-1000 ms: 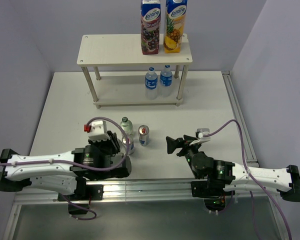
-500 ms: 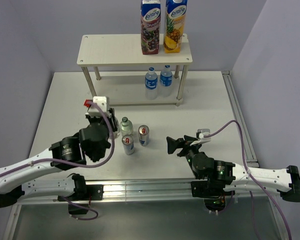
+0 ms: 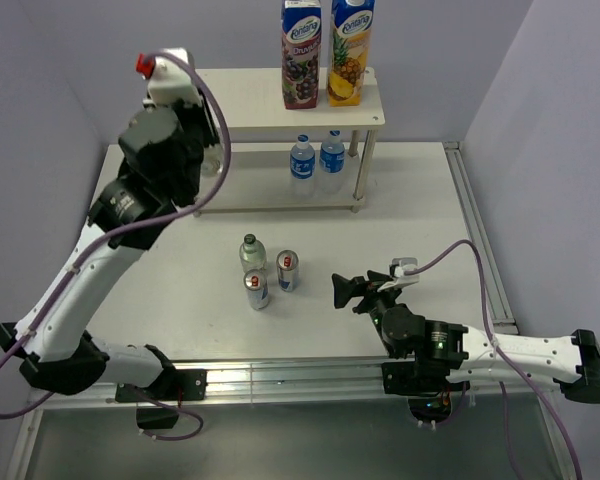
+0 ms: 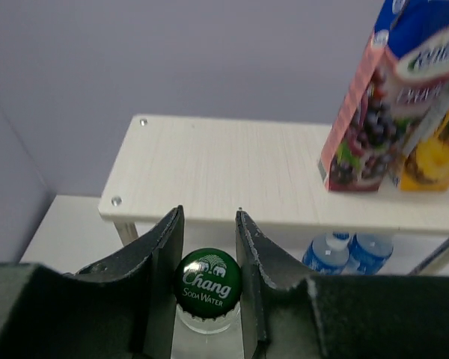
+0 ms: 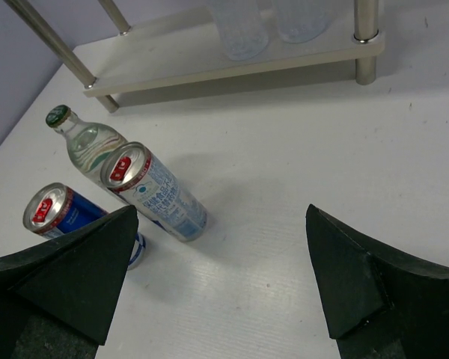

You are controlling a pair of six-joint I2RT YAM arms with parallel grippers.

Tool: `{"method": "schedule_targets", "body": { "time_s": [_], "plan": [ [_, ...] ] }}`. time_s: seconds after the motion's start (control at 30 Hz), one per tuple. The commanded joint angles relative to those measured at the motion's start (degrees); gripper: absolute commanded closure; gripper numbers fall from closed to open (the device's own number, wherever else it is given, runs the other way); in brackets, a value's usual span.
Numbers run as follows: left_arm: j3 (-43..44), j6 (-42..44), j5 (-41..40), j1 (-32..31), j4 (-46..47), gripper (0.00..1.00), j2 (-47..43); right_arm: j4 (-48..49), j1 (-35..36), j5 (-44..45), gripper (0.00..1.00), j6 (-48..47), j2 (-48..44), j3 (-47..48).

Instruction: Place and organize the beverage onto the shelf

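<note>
Left gripper (image 4: 208, 224) pinches a green-capped glass bottle (image 4: 207, 283), held up before the top board of the shelf (image 4: 232, 164); right gripper (image 5: 221, 224) spread, low over the table (image 3: 410, 200), near two cans (image 3: 287, 270) and a second bottle (image 3: 252, 253); water bottles (image 3: 315, 160) on lower tier.

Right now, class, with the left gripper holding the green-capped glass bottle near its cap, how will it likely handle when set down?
The bottle looks like rigid glass, so it probably won't flex but could crack against the shelf. Its smooth neck may slip in the left gripper. Held only near the cap, it may swing or tilt.
</note>
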Motion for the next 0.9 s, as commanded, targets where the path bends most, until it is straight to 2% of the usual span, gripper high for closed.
{"method": "schedule_targets", "body": {
  "time_s": [0.0, 0.03, 0.17, 0.57, 0.87],
  "plan": [
    [14.3, 4.6, 7.0, 4.8, 1.3, 1.00, 5.0, 2.3, 0.5, 0.8, 0.00, -0.5, 1.7, -0.4],
    [20.0, 4.6, 7.9, 5.8, 0.1, 1.00, 6.7, 2.4, 0.4, 0.7, 0.00, -0.6, 1.9, -0.3],
    [30.4, 5.8, 10.1, 10.7, -2.1, 1.00, 13.7, 3.0, 0.4, 0.5, 0.00, -1.0, 2.2, -0.5],
    [35.1, 0.0, 18.9, 22.2, 1.7, 1.00, 21.9, 3.4, 0.5, -0.5, 0.00, -1.1, 1.3, -1.0],
    [37.4, 1.6, 19.4, 23.3, 5.4, 1.00, 25.4, 3.7, 0.5, -0.6, 0.00, -1.5, 3.6, -0.5]
  ]
}}
